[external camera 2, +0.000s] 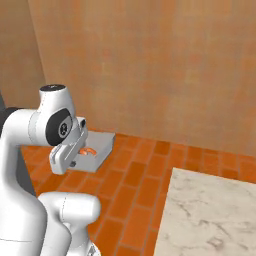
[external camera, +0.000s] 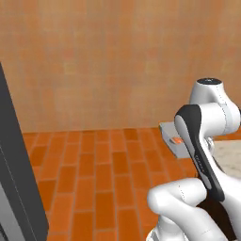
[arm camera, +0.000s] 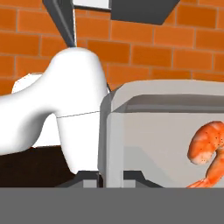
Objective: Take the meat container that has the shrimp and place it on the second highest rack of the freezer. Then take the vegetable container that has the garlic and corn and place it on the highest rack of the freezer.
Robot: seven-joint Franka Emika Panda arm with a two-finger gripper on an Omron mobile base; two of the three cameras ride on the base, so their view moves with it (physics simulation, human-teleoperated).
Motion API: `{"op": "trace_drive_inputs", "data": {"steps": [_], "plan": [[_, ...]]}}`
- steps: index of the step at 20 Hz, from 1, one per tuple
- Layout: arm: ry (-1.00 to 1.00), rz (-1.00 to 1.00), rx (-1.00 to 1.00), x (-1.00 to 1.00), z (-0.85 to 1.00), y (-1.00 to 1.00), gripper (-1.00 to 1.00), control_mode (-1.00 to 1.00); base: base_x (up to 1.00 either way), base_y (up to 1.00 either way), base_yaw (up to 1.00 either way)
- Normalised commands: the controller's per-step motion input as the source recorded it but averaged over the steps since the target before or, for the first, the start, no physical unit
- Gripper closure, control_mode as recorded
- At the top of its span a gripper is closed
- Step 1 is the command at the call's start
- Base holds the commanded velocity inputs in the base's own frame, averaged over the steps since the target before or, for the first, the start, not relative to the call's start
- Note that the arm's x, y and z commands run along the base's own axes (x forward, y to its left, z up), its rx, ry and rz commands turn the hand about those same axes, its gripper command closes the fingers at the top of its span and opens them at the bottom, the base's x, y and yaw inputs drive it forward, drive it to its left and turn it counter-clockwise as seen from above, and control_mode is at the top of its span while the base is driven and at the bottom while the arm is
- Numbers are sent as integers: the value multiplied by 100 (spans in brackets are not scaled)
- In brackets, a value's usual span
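Carrying the meat container (external camera 2: 92,147), we hold it off the brick floor (external camera: 103,179), level so that the shrimp (arm camera: 205,146) stays lying on its base. The tool (arm camera: 111,177) is closed almost fully on the container's thin side wall, as the hand view shows, with the wall pinched between the fingertips; a rim grip suits an open tray of this kind. In the right base view the container hangs just beyond the wrist, clear of the marble desk (external camera 2: 210,215) at lower right. A dark slab at the left edge of the left base view is probably the freezer (external camera: 16,188); its racks are out of sight. We judge the first step is in transit, with placement on the second highest rack not yet done.
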Motion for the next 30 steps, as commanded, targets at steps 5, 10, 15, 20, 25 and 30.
{"op": "trace_drive_inputs", "data": {"steps": [5, 10, 15, 20, 25, 30], "plan": [[0, 0, 0, 0, 0, 0, 100, 100, 84, -46, 25], [0, 0, 0, 0, 0, 0, 100, 100, 0, -4, 99], [0, 0, 0, 0, 0, 0, 100, 100, 43, -14, 86], [0, 0, 0, 0, 0, 0, 100, 100, 37, -29, 48], [0, 0, 0, 0, 0, 0, 100, 100, 0, -6, 47], [0, 0, 0, 0, 0, 0, 100, 100, 0, -33, 57]]}}
